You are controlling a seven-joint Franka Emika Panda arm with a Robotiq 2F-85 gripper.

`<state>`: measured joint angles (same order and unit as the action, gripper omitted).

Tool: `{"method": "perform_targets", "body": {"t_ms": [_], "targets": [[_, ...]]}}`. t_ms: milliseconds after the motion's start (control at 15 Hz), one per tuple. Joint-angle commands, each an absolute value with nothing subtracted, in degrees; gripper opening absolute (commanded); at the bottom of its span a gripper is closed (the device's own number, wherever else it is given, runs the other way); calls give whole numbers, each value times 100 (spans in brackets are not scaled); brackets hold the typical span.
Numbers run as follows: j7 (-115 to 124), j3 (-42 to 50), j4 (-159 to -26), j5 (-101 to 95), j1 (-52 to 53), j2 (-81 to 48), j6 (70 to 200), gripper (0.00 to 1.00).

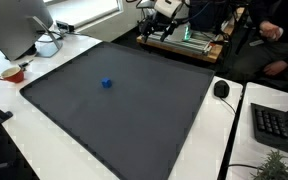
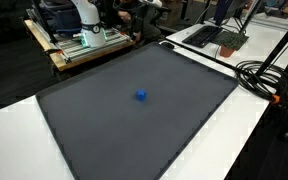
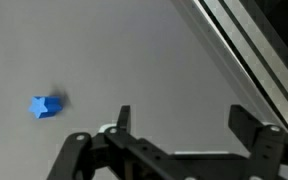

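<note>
**Item under observation.** A small blue block (image 3: 46, 106) lies flat on the dark mat (image 1: 134, 120) that covers most of the white counter (image 1: 54, 160). In both exterior views the block (image 1: 106, 84) (image 2: 141, 96) sits near the middle of the mat, well apart from every edge and corner of the counter. Nothing touches it or stands beside it.

**Gripper.** In the wrist view the gripper (image 3: 181, 118) hangs above bare mat. Its fingers (image 3: 124, 125) are released and spread wide, with only mat surface showing in the gap. The block lies off to one side of them, apart and outside the gap. A pale strip at the side of that view appears to be a metal rail beyond the edge of the mat. The arm's mount (image 2: 84, 15) stands beyond the far edge of the counter. The gripper itself can be made out at the top of the first exterior view, but cannot be made out for certain in the second.

**Progress, as judged.** Nothing is done so far: no contact, no grasp, and the block rests on the mat. The fingers are neither lined up over the block nor down at its level, so alignment, descent and closure are all outstanding.

**Surroundings.** A computer mouse (image 1: 221, 89) and a keyboard (image 1: 279, 125) lie along one edge of the counter. A red mug (image 1: 12, 73) sits near another corner, and cables (image 2: 269, 75) run off one side. All are well apart from the block.
</note>
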<state>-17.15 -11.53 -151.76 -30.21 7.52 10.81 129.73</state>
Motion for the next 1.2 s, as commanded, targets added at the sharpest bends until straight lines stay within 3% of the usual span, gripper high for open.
{"method": "perform_targets", "body": {"t_ms": [0, 467, 800, 1133], "targets": [[-1710, -1281, -14773, -3949, 842, 399, 12685, 100], [-1924, -1252, -14172, -5764, 1026, -577, 12180, 100], [-1857, -1238, -14232, -5603, 1005, -557, 12306, 100], [-1963, -1229, -14075, -7294, 1148, -1231, 11819, 100]]}}
